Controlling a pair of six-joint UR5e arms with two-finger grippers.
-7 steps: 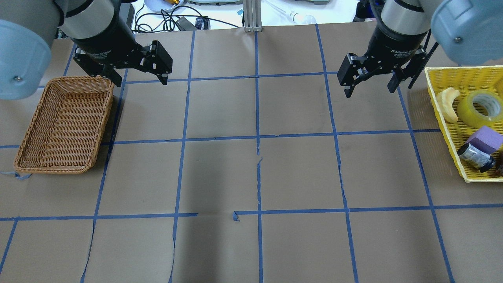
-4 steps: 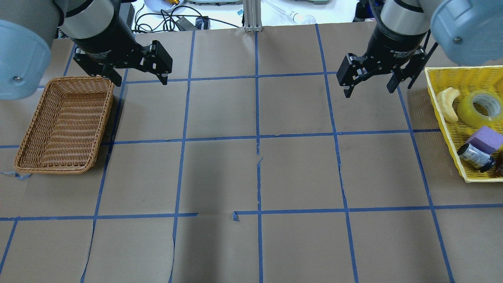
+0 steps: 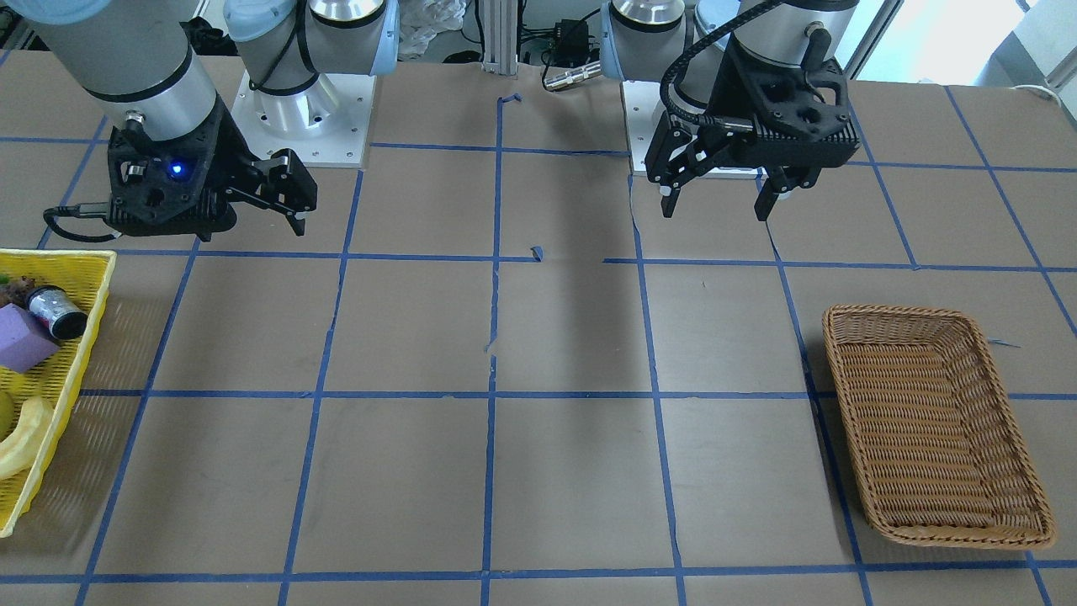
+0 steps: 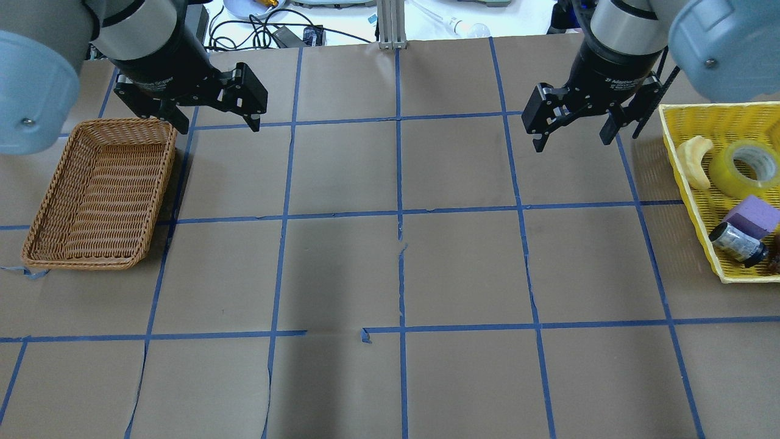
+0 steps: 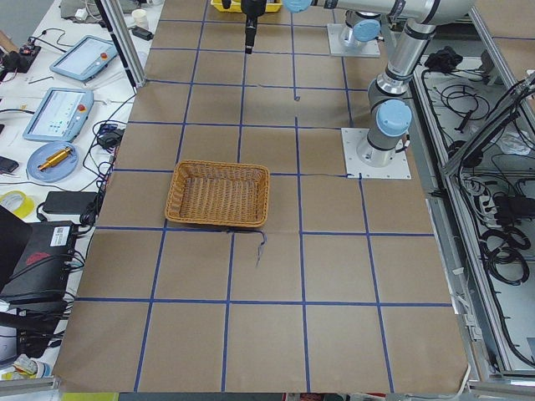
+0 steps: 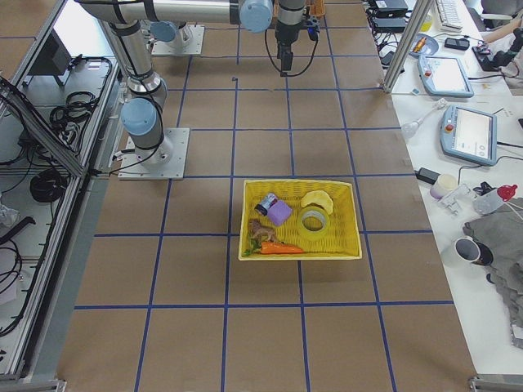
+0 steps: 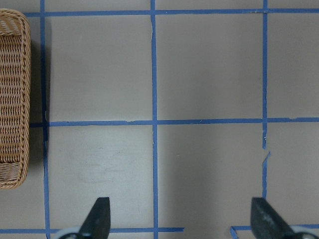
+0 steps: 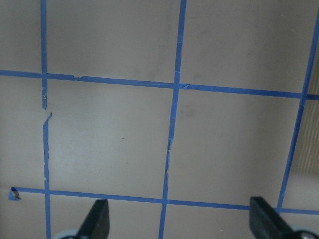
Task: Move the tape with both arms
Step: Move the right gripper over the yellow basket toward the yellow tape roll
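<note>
The tape (image 4: 724, 175), a translucent yellow roll with a pale core, lies in the yellow basket (image 4: 687, 183) at the table's right end, and it also shows in the exterior right view (image 6: 313, 234). My right gripper (image 4: 571, 142) is open and empty, held above the table left of that basket. Its wrist view (image 8: 180, 221) shows only bare paper between the spread fingertips. My left gripper (image 4: 219, 125) is open and empty, above the table by the far right corner of the wicker basket (image 4: 172, 152). Its wrist view (image 7: 180, 219) shows bare paper.
The yellow basket also holds a pale curved banana-like thing (image 4: 696, 161), a purple block (image 4: 758, 215) and a small black-and-silver cylinder (image 4: 736, 242). The wicker basket holds nothing. Brown paper with a blue tape grid (image 4: 399, 213) covers the table between the two baskets.
</note>
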